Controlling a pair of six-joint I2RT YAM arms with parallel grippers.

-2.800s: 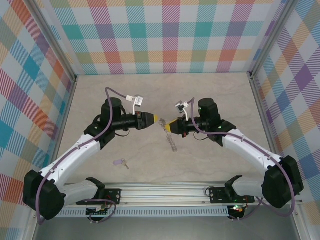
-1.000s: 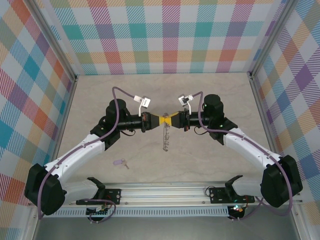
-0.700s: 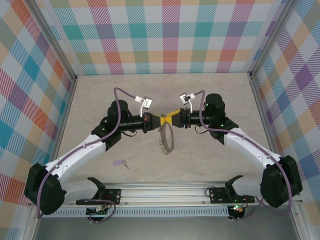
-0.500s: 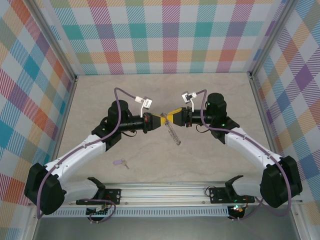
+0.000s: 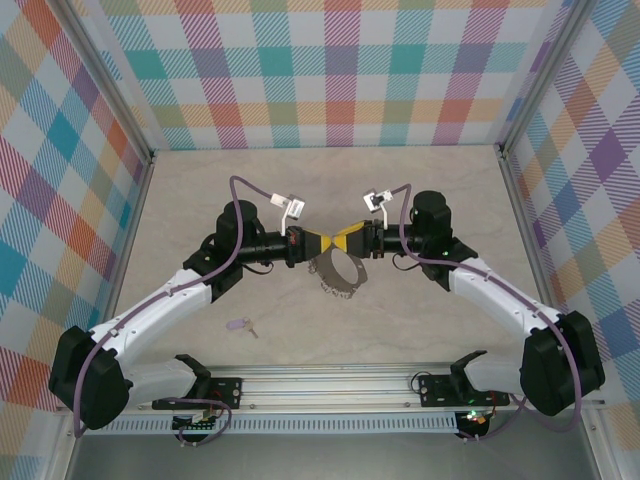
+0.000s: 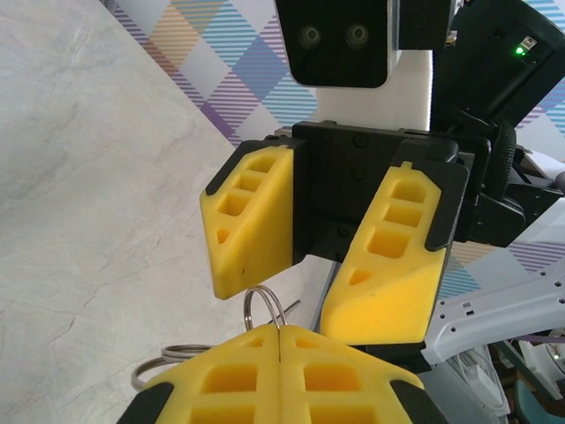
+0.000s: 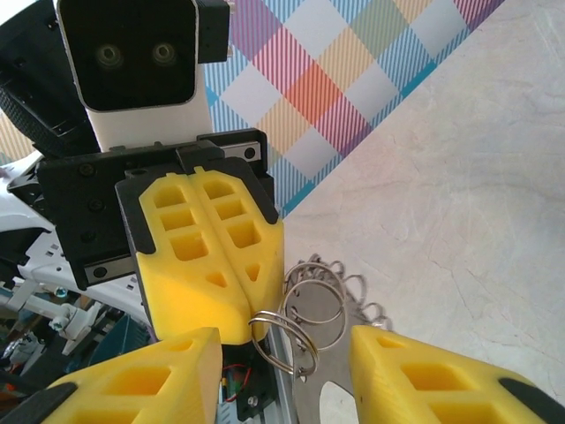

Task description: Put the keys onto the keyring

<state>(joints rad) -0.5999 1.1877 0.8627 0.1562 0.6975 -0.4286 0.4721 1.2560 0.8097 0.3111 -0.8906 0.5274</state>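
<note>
Left gripper is clamped on the keyring, which hangs between both arms. Right gripper sits just beside it with its jaws apart. Key lies untouched on the table, well apart from the keyring, so by my read threading hasn't started.

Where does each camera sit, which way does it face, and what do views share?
Top external: above and behind the arm bases, looking down on the table; left arm, right arm, left gripper and right gripper tip to tip at the keyring.
Left wrist: on the left arm, facing the right gripper; own shut fingers at bottom.
Right wrist: on the right arm, facing the left gripper; own open fingers at bottom.
Shared: all three show the keyring and both grippers.
</note>
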